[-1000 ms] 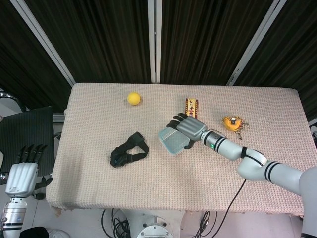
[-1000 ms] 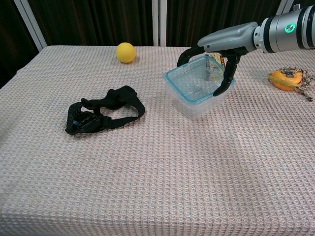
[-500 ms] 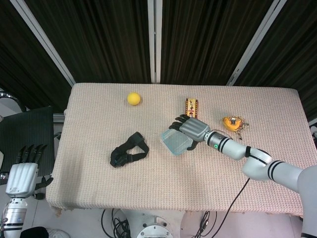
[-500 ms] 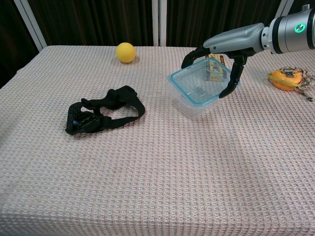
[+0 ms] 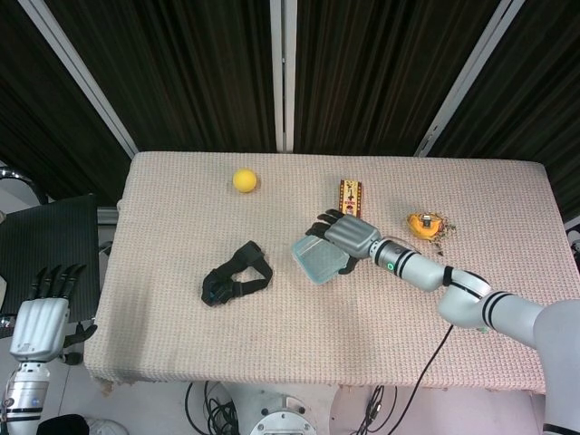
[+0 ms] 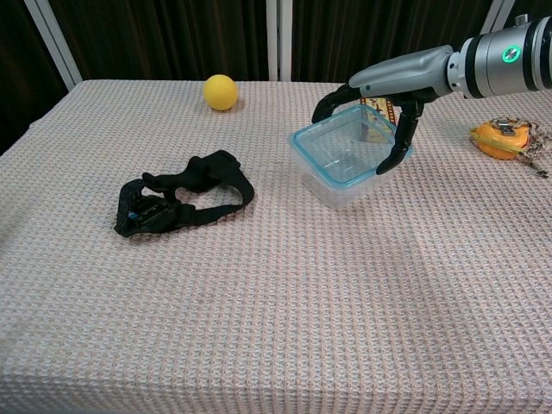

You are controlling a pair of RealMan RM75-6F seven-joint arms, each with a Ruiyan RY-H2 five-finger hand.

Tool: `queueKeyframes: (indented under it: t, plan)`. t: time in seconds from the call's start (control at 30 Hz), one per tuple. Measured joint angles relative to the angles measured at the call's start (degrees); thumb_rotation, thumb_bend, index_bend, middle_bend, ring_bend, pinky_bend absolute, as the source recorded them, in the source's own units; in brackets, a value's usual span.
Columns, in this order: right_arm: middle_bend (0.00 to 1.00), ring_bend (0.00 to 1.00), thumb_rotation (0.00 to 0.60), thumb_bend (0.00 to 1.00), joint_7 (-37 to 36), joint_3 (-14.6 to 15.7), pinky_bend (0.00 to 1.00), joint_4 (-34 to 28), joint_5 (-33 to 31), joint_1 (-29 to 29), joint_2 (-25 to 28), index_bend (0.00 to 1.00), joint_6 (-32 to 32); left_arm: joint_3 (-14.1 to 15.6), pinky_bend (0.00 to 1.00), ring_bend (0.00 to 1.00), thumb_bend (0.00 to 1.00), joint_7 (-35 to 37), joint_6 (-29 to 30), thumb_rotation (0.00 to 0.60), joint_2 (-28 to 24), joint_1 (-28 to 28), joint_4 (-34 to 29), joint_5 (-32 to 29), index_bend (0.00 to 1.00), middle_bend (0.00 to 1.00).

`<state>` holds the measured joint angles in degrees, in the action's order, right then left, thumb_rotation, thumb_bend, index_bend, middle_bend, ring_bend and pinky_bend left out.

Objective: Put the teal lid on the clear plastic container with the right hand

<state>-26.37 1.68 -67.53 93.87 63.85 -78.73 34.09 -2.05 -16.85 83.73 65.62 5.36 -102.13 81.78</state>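
Note:
The clear plastic container (image 6: 347,191) stands on the table right of centre, with the teal-rimmed lid (image 6: 343,148) lying on top of it, slightly tilted. My right hand (image 6: 390,84) arches over the lid from the far right. Its fingers hook down at the lid's far edge and its thumb touches the right rim, so it grips the lid. In the head view the same right hand (image 5: 349,237) covers the right side of the container (image 5: 314,261). My left hand (image 5: 41,317) hangs beyond the table's left front corner, fingers apart and holding nothing.
A black strap (image 6: 181,203) lies left of the container. At the back of the table sits a yellow ball (image 6: 220,91). A small printed box (image 5: 351,197) lies just behind the hand, and an orange object with keys (image 6: 503,138) at the far right.
The right hand with the lid and container shifted a little right half a second ago and has now come back left. The left hand has not moved.

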Motion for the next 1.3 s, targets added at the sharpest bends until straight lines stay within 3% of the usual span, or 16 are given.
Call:
queueKeyframes:
  t: [0.37, 0.6, 0.7, 1.07, 1.3]
  plan:
    - [0.25, 0.0, 0.6, 0.3, 1.69, -0.05, 0.0, 0.85, -1.81, 0.5, -1.05, 0.19, -1.53, 0.12, 0.0, 0.03, 0.0, 1.02, 0.17, 0.6, 0.26, -0.13, 0.95, 0.25, 0.09, 0.09]
    - [0.15, 0.0, 0.6, 0.1, 2.63, 0.03, 0.0, 1.05, -2.49, 0.95, -1.35, 0.05, -2.86, 0.25, 0.0, 0.03, 0.0, 1.1, 0.33, 0.6, 0.42, -0.28, 1.03, 0.37, 0.1, 0.09]
    - [0.11, 0.0, 0.6, 0.06, 3.24, -0.02, 0.0, 0.78, -3.08, 1.12, -1.21, 0.0, -3.48, 0.23, 0.0, 0.03, 0.0, 1.15, 0.36, 0.6, 0.38, -0.28, 1.04, 0.4, 0.1, 0.09]
    - [0.0, 0.0, 0.6, 0.03, 5.25, -0.35, 0.0, -0.9, -4.69, 1.59, -0.03, 0.0, -5.39, 0.15, 0.0, 0.03, 0.0, 1.41, 0.22, 0.6, 0.51, -0.2, 1.3, 0.37, 0.1, 0.09]
    - [0.0, 0.0, 0.6, 0.0, 6.99, -1.03, 0.0, -2.13, -6.22, 1.82, 0.75, 0.0, -6.41, 0.13, 0.0, 0.03, 0.0, 1.54, 0.26, 0.6, 0.56, -0.21, 1.43, 0.4, 0.1, 0.09]
